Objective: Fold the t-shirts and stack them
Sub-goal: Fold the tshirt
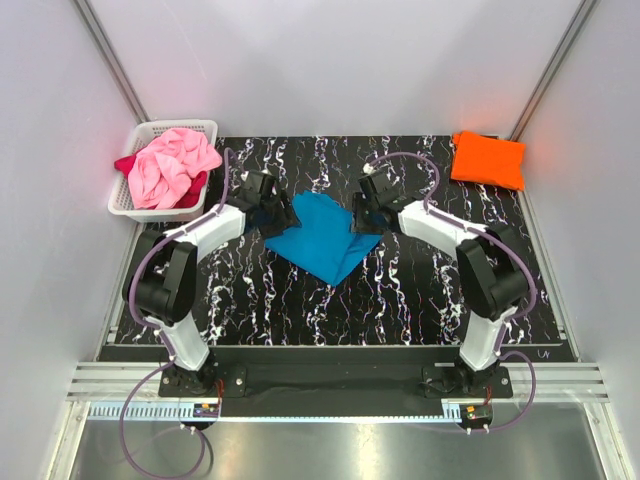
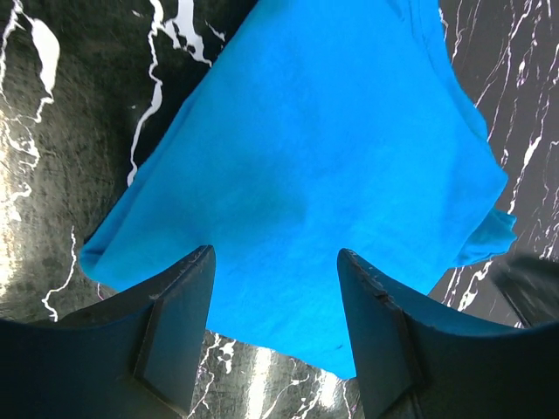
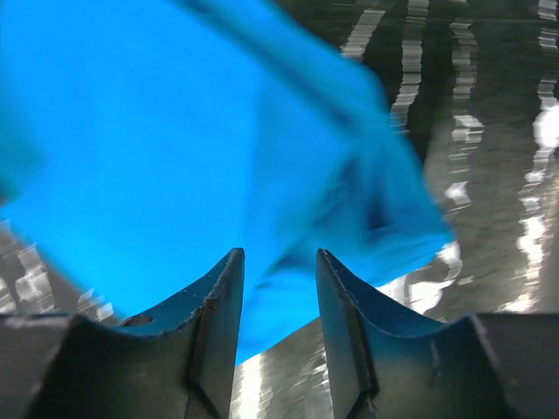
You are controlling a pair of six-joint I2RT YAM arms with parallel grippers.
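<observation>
A turquoise t-shirt (image 1: pixel 322 240) lies folded into a rough diamond on the black marbled table (image 1: pixel 420 290). My left gripper (image 1: pixel 268 206) hovers over its left corner, open, with the cloth (image 2: pixel 323 157) spread flat beyond the fingertips (image 2: pixel 201 262) and nothing between them. My right gripper (image 1: pixel 366 210) is at the shirt's right corner, jaws apart and empty. The right wrist view is blurred, with bunched turquoise cloth (image 3: pixel 175 157) just past my right gripper (image 3: pixel 279 255). An orange t-shirt (image 1: pixel 488 160) lies folded at the back right. Pink (image 1: pixel 170 166) and dark red (image 1: pixel 125 163) t-shirts are crumpled in the basket.
The white lattice basket (image 1: pixel 180 127) stands at the back left corner, partly on the black mat. Grey walls enclose the table on three sides. Both arm bases sit at the near edge.
</observation>
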